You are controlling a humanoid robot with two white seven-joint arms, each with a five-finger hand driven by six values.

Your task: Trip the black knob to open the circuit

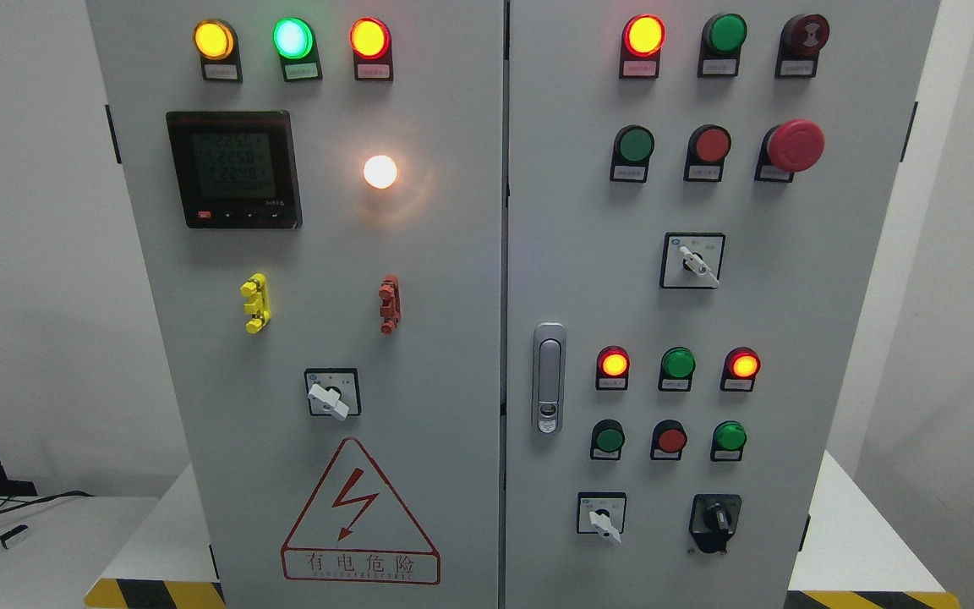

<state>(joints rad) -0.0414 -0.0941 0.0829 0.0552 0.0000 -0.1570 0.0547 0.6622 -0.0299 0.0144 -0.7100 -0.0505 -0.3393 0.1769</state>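
The black knob [715, 518] sits at the lower right of the grey cabinet's right door [791, 338], on a black square base, its pointer roughly upright. To its left is a white-handled selector switch [603, 518] on the same row. Neither of my hands shows in the head view; no arm reaches in from either side.
Rows of lit and unlit indicator lamps and push buttons fill both doors. A red mushroom stop button [795, 145] protrudes at upper right. A door latch [548, 378] stands near the centre seam. The left door carries a meter [233, 168], another white selector and a warning triangle [359, 516].
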